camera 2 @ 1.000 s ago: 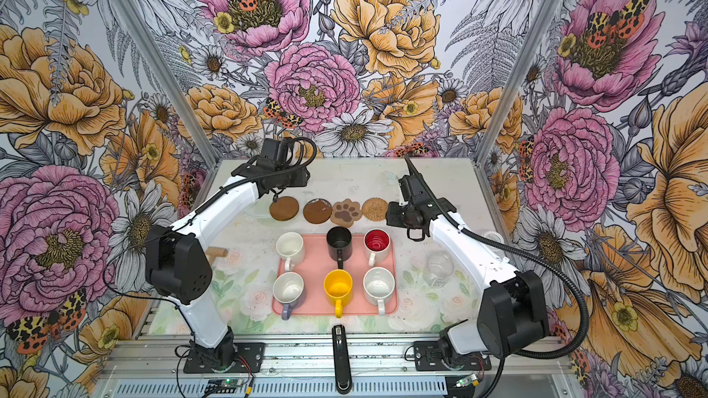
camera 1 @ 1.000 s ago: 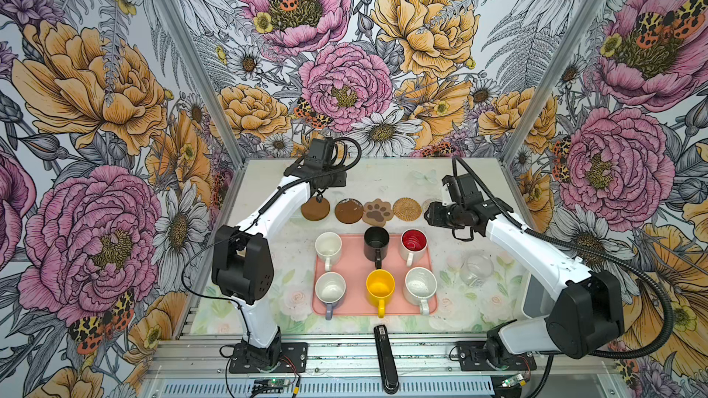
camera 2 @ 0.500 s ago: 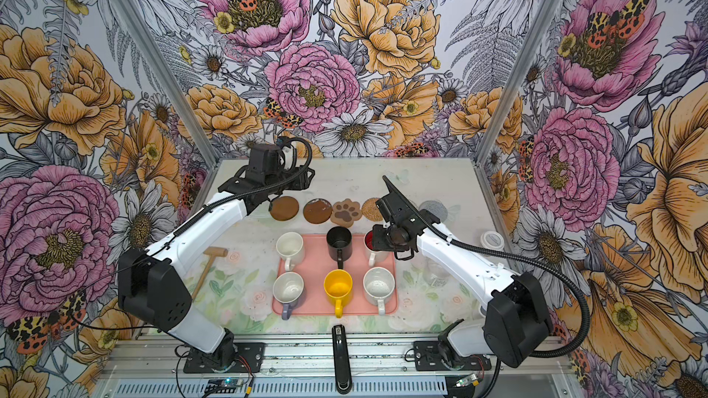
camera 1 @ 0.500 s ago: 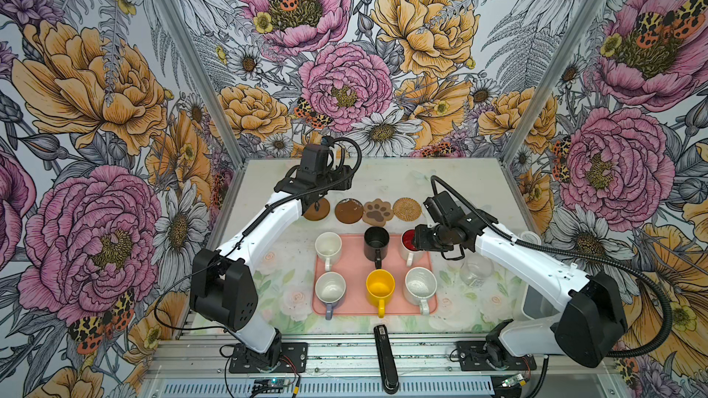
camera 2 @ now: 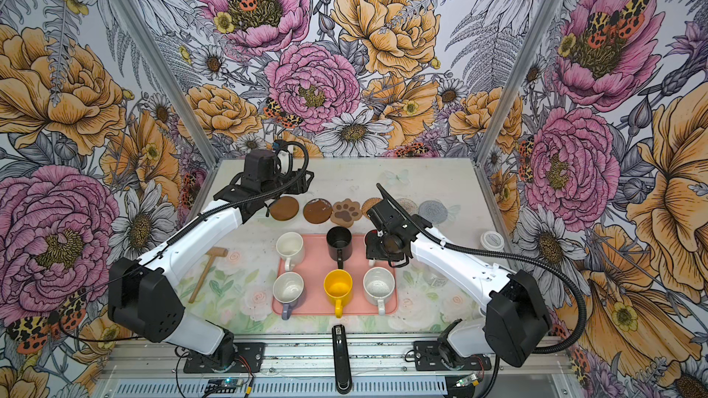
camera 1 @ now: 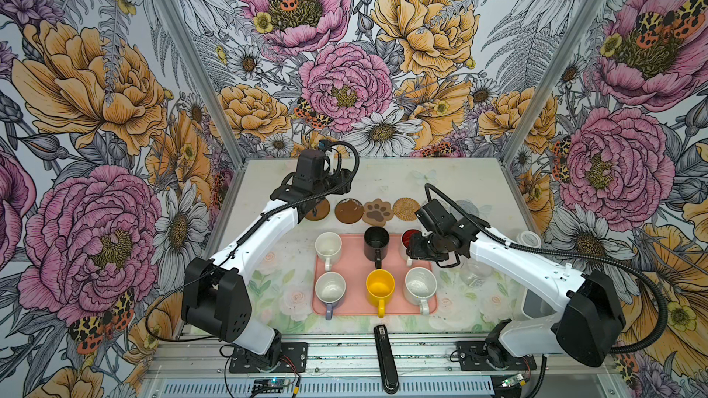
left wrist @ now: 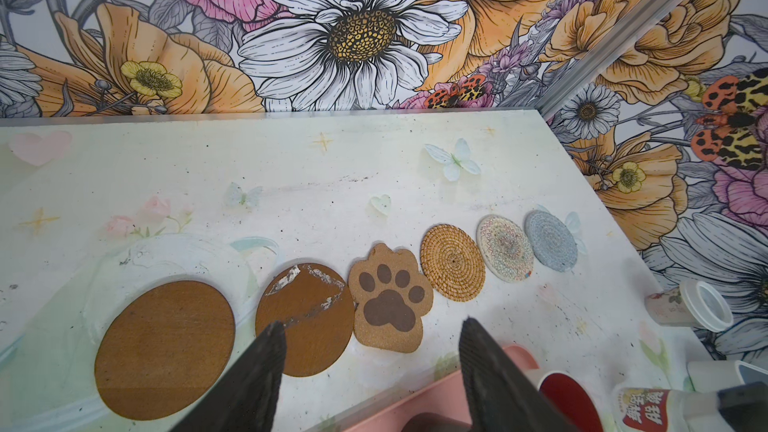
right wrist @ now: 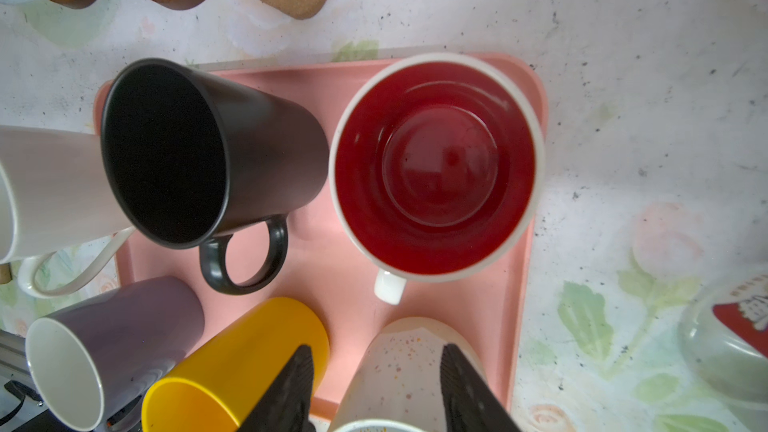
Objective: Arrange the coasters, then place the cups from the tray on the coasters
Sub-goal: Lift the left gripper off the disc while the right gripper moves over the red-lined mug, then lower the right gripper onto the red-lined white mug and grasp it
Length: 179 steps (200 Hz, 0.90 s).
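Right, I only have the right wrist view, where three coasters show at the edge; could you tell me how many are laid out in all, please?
Observer: Six, in one row behind the tray: a plain brown disc, a scuffed brown disc, a paw coaster, then a golden round, a whitish round and a pale blue round.
Operator: Thank you. Where is the left tool?
Observer: The left tool is open and empty, at that row's left end.
Operator: Is anything lying left of the tray?
Observer: A wooden mallet lies there, apart from the tray.
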Tool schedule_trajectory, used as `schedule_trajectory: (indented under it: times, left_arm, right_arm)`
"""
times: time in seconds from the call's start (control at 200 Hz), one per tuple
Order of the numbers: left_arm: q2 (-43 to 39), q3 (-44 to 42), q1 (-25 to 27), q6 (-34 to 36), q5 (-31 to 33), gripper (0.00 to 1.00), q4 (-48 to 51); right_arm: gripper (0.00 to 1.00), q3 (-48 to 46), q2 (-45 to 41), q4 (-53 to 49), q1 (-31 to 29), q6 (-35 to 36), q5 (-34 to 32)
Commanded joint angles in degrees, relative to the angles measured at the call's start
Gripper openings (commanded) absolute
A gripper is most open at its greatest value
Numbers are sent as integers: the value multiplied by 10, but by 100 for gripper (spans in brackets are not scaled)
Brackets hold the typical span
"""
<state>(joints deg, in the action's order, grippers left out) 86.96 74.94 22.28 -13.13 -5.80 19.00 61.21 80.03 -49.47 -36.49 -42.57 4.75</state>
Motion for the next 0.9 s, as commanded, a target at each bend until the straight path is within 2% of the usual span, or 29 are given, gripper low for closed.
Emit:
schedule_trajectory:
  times: [0.0, 0.45, 0.891]
  left_arm:
    - [-14, -13, 1, -6, -16, 68, -24]
    - [-19, -29, -7, -14, -28, 68, -33]
    - [-28, -42, -22, -22, -32, 68, -33]
  right_arm:
    - [53, 3, 23, -2, -6, -9, -3]
    - [57, 27, 88, -1, -7, -6, -18]
    - [50, 54, 154, 0, 1, -4, -48]
